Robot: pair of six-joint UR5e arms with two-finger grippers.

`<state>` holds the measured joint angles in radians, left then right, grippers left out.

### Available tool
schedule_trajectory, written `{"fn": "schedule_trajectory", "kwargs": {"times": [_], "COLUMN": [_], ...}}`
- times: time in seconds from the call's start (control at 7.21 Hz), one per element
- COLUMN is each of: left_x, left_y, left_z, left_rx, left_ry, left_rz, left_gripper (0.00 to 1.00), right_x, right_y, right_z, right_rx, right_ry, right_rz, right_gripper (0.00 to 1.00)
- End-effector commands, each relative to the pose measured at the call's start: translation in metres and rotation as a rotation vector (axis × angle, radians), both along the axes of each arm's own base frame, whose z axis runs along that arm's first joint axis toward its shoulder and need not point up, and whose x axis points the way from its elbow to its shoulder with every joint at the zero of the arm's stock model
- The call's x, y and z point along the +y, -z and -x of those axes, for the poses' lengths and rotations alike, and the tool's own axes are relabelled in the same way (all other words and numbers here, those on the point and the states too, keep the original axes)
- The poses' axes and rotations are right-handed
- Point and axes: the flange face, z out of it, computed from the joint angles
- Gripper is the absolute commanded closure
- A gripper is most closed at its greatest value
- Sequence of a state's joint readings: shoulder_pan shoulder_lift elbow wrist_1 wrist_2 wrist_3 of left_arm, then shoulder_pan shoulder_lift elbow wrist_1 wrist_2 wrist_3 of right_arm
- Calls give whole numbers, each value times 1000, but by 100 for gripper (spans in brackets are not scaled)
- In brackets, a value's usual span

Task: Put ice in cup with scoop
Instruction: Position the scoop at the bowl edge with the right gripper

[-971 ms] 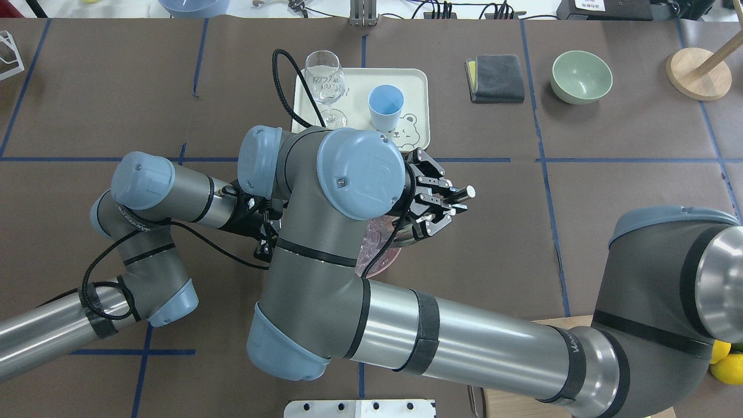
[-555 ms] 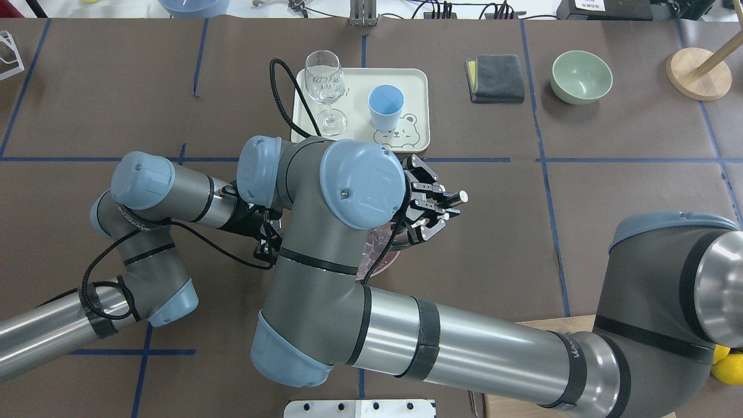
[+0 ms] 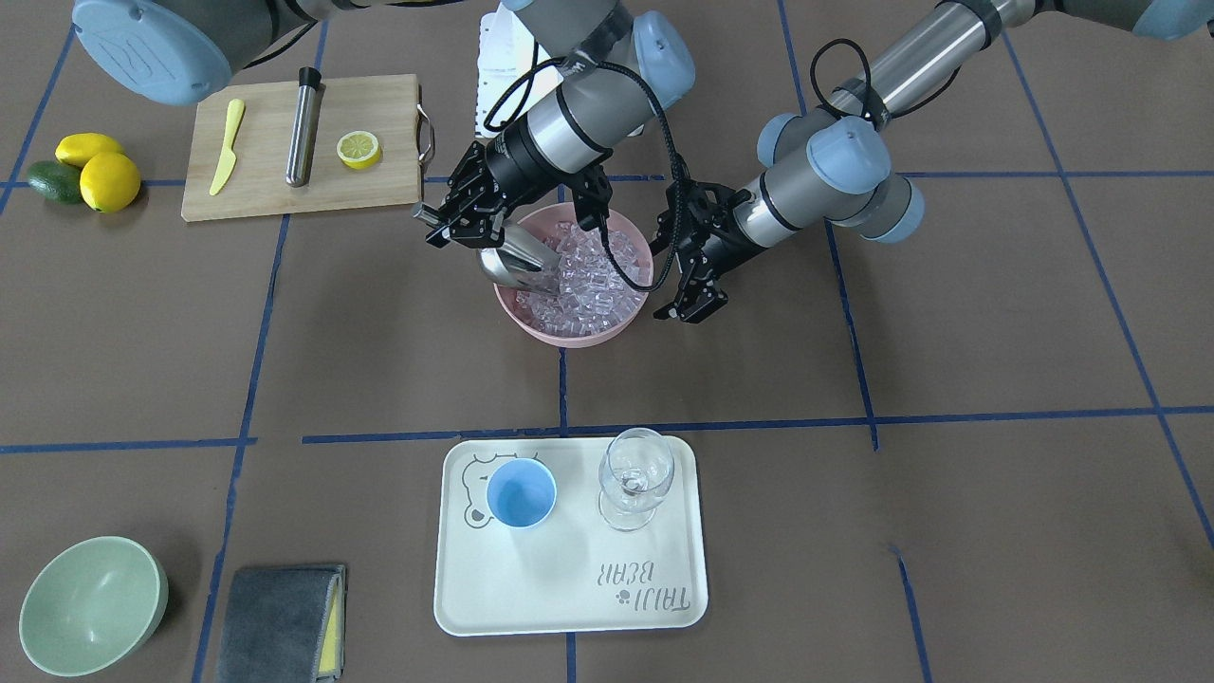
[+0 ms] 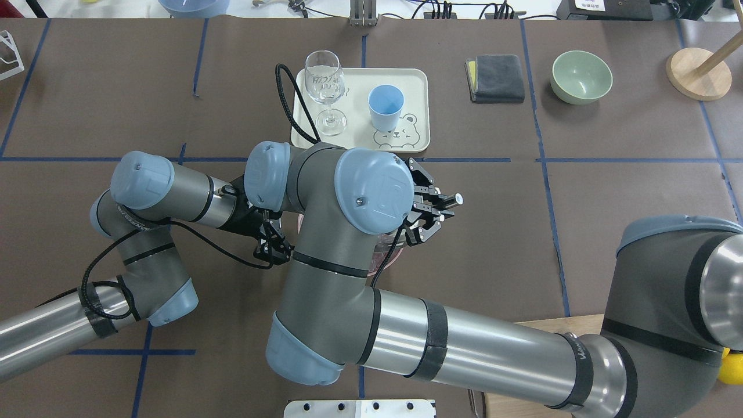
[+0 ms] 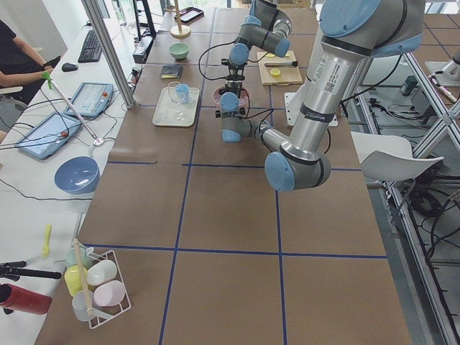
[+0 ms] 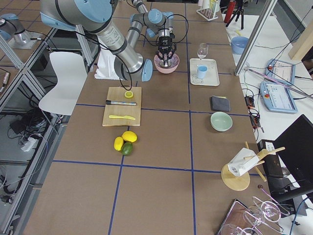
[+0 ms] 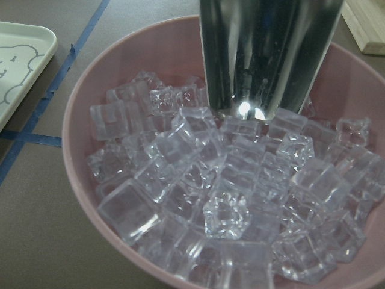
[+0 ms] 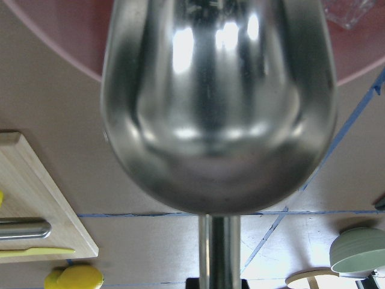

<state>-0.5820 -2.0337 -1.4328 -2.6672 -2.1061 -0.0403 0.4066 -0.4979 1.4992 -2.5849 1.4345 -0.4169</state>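
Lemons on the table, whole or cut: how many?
3. The rounder whole lemon and the longer whole lemon lie touching beside a green fruit, off the end of the cutting board; the lemon half sits on it. More could be hidden.

We see a big brown table [image 5: 230, 215] with blue lines [image 5: 215, 251] on it. A white chair [image 6: 66, 73] stands beside it. A long white desk [image 5: 21, 208] runs along the other side.

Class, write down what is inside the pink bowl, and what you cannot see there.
Clear ice heaped in the pink bowl, with the front edge of the scoop dug into it. The ice covers the bowl's bottom, and the scoop's inside is hidden.
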Motion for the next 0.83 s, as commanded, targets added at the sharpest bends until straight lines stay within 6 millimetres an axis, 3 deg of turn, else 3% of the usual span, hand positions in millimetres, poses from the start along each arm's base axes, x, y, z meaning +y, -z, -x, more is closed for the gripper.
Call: {"fn": "schedule_trajectory", "kwargs": {"times": [0.0, 0.28, 0.69], "left_x": [0, 0, 0], "left_y": [0, 0, 0], "left_z": [0, 0, 1], "left_rx": [1, 2, 2], "left_ry": [0, 1, 1], "left_rz": [1, 0, 0], "left_gripper": [0, 0, 0], "right_x": [-1, 10, 9], "right_y": [-9, -49, -70], "right_z": [3, -23, -25], "right_rx": [-54, -179, -327], "right_ry": [-2, -8, -18], "right_rz": [-15, -63, -81], "right_gripper": [100, 100, 100]}}
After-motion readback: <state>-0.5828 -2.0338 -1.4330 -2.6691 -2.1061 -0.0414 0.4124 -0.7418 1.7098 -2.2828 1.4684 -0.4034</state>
